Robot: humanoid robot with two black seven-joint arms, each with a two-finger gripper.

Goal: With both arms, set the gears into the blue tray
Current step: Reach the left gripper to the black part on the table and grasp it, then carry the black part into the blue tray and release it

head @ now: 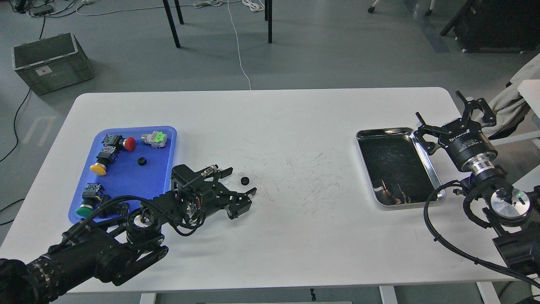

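One small black gear point(244, 180) lies on the white table, right of the blue tray point(126, 185). My left gripper point(242, 180) is low over the table and open, with one finger on each side of this gear; I cannot tell whether they touch it. A second gear point(142, 161) rests inside the blue tray. My right gripper point(441, 107) is open and holds nothing, raised beside the right rim of the silver tray point(427, 158).
Several push-button switches sit in the blue tray: red point(130, 144), yellow point(97, 169), green point(85, 210), and a grey-and-green one point(154, 138). A grey crate point(50, 63) stands on the floor beyond the table's far left corner.
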